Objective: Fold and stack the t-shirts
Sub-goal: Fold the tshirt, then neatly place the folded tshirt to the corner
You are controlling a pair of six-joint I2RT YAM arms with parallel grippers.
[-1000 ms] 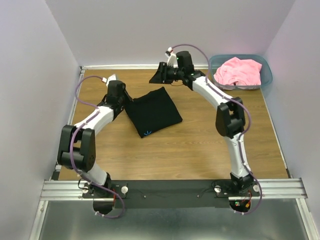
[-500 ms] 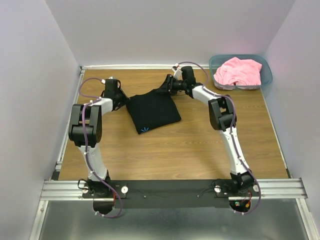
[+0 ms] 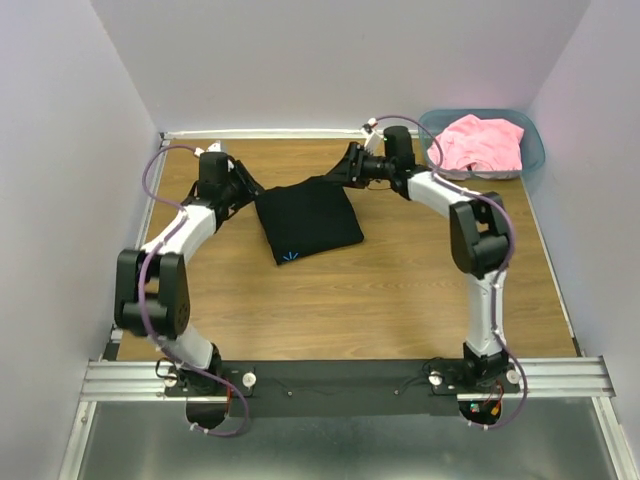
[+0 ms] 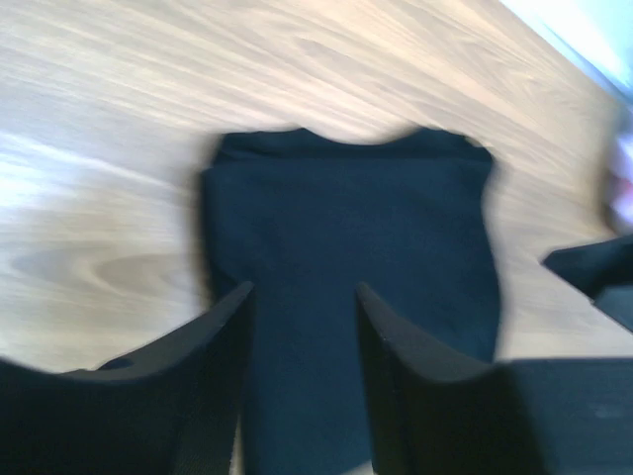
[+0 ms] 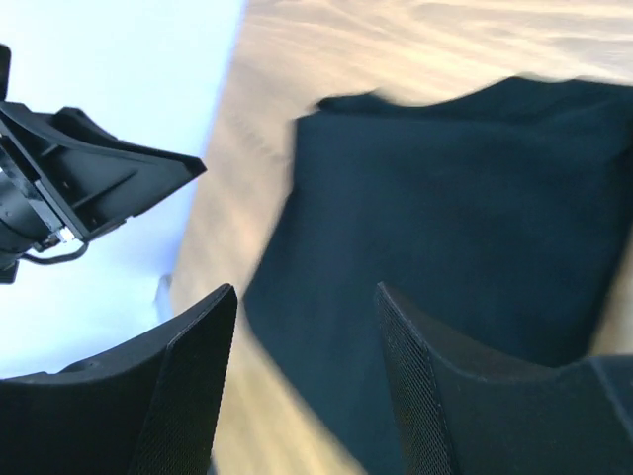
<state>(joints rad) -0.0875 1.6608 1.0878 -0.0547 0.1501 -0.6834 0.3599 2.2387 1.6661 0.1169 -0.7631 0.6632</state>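
Observation:
A black t-shirt (image 3: 307, 218) lies folded into a rough square on the wooden table. My left gripper (image 3: 247, 189) hovers at its left corner, open, with only cloth below its fingers (image 4: 229, 341). In the left wrist view the black t-shirt (image 4: 356, 213) fills the middle, under my left gripper (image 4: 302, 302). My right gripper (image 3: 347, 170) is at the shirt's far corner, also open and empty. The right wrist view shows the black t-shirt (image 5: 465, 198) beneath my right gripper (image 5: 307, 302). The pink t-shirt (image 3: 478, 142) lies crumpled in the bin.
A teal plastic bin (image 3: 533, 150) stands at the back right corner of the table (image 3: 400, 290). White walls close in the back and both sides. The other arm's gripper shows at the edge of each wrist view.
My left gripper closed at the black t-shirt's left edge, then opened and let go. The left arm shifted its elbow. My right gripper dropped to the shirt's far corner and drew slightly right.

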